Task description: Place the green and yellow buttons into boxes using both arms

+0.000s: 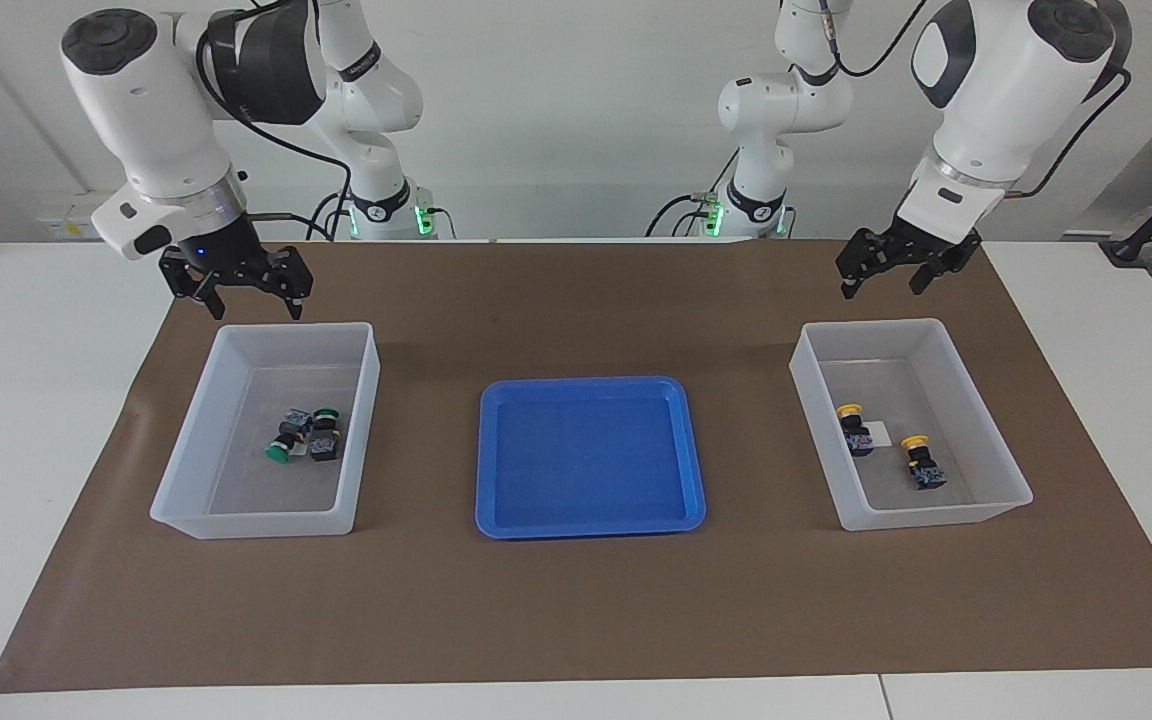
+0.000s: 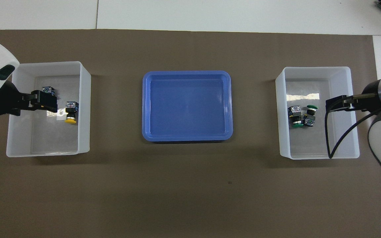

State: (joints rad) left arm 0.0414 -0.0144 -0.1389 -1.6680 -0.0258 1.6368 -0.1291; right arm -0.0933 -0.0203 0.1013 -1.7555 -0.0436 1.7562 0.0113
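Judging from the present layout, the sorting appears complete: no push-button remains on the blue tray [image 1: 591, 458] or on the brown mat [image 1: 576, 610], and neither gripper carries anything.

Status of each item:

- The two green buttons [image 1: 300, 437] lie side by side, touching, on the floor of the translucent box [image 1: 198, 440] at the right arm's end of the table.
- The two yellow buttons lie slightly apart in the second translucent box [image 1: 986, 430] at the left arm's end; one [image 1: 852, 426] rests against a small white label, the other [image 1: 924, 462] lies farther from the robots.
- The blue tray sits between the two boxes and holds nothing.

Gripper condition:

- Right gripper [image 1: 241, 288]: jaws spread, released, hanging above the robot-side rim of the green-button box. This arm waits.
- Left gripper [image 1: 886, 272]: jaws spread, released, raised above the robot-side rim of the yellow-button box.

Count: four buttons in total (two green caps, two yellow caps), two boxes, one tray, two arms.

Remaining work, as an assessment: none on the buttons; only retracting the arms would be left.
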